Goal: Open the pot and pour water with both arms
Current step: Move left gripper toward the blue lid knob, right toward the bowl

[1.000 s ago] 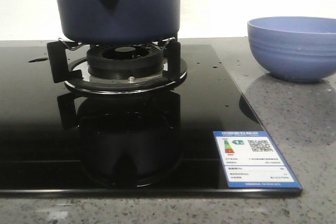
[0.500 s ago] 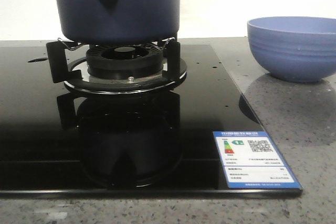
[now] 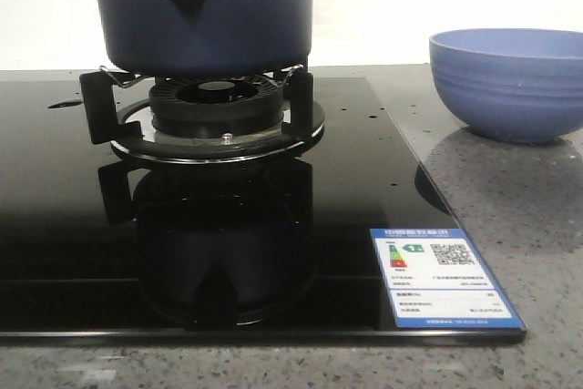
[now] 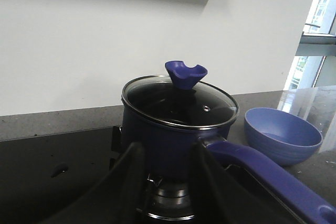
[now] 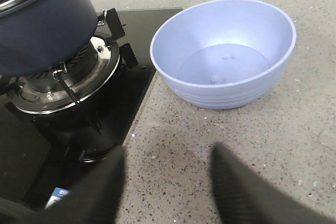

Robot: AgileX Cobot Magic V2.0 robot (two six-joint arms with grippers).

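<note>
The dark navy pot (image 3: 205, 11) sits on the gas burner (image 3: 217, 116), its handle stub with a round hole facing me. In the left wrist view the pot (image 4: 168, 140) carries a glass lid (image 4: 178, 103) with a blue knob (image 4: 185, 73), and its long blue handle (image 4: 262, 174) runs off toward the bowl side. My left gripper (image 4: 167, 153) is open and empty, short of the pot's wall. My right gripper (image 5: 168, 156) is open and empty above the speckled counter, between the stove and the bowl. Neither gripper shows in the front view.
A periwinkle bowl (image 3: 507, 84) stands on the grey counter right of the black glass stove top (image 3: 55, 225); it holds some clear water in the right wrist view (image 5: 226, 56). A blue energy label (image 3: 444, 278) is stuck at the stove's front right corner. A white wall rises behind.
</note>
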